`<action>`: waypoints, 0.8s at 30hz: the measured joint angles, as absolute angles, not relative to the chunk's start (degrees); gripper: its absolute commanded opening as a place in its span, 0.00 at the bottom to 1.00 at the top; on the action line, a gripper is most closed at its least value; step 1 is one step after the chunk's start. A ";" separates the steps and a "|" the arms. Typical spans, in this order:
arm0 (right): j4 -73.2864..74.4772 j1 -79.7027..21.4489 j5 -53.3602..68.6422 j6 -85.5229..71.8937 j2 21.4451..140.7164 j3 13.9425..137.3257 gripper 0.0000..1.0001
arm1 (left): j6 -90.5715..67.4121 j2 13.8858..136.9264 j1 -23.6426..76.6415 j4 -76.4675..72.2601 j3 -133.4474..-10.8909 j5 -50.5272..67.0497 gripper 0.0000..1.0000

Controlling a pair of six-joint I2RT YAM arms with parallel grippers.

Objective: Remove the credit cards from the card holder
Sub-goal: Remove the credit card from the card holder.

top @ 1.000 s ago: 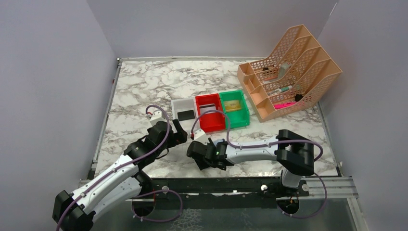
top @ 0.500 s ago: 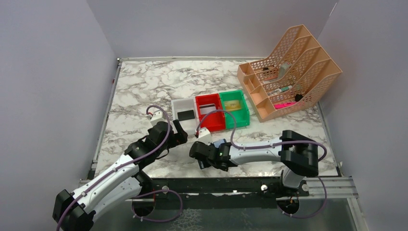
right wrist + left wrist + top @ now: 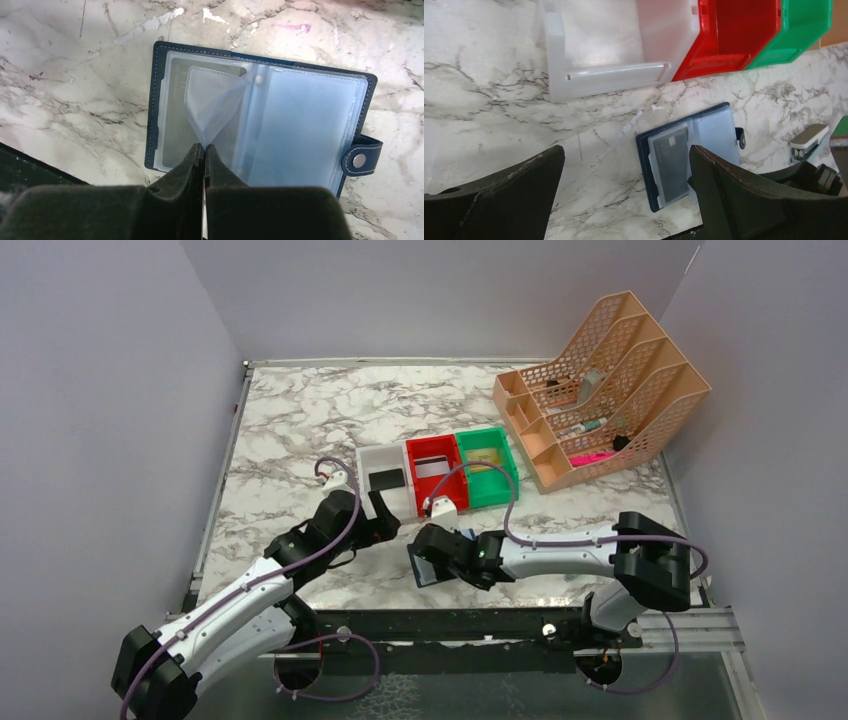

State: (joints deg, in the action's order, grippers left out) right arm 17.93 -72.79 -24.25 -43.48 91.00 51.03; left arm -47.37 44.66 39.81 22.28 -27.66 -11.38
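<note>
**Marble desk (image 3: 300,420), open card holder (image 3: 420,575), one clear flap (image 3: 215,100) pinched**

From above, the desk has three little bins in a row: a white bin (image 3: 383,448), a red bin (image 3: 445,495) and a green bin (image 3: 495,490). A peach organiser (image 3: 640,370) stands at the far right corner. A black card (image 3: 385,478), a pale card (image 3: 432,468) and a gold card (image 3: 484,456) lie one in each bin. The card holder is close to the near edge of the desk, in front of the white and red bins. The right gripper (image 3: 430,560) hides most of it. The left gripper (image 3: 385,518) hangs just beside it.

On the left wrist, the fingers (image 3: 504,200) are wide apart and hold nothing. Between them the card holder lies open and flat, with a grey card (image 3: 670,167) in one pocket. A white part of the right gripper shows near the holder's snap side.

On the right wrist, the fingers (image 3: 185,175) are squeezed together on the tip of the clear flap. The flap stands up like a small tent over the grey card. The snap tab (image 3: 361,159) lies flat on the marble.

I think the job now is to open this pocket and reach the card inside. Lift slowly, or the thin flap may slip out, or the whole holder may come up too. The free left gripper could press down on the navy edge. I cannot tell which way the pocket opens.
</note>
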 measured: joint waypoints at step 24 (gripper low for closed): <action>-0.80 -52.01 -1.54 -50.00 73.80 29.28 0.12 | -43.86 66.13 40.77 -1.72 -27.40 18.70 0.89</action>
State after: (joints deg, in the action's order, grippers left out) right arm -0.80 -52.01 -1.54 -50.00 73.80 29.28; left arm -43.86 66.13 40.77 -1.72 -27.40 18.70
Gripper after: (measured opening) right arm 0.122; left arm 0.913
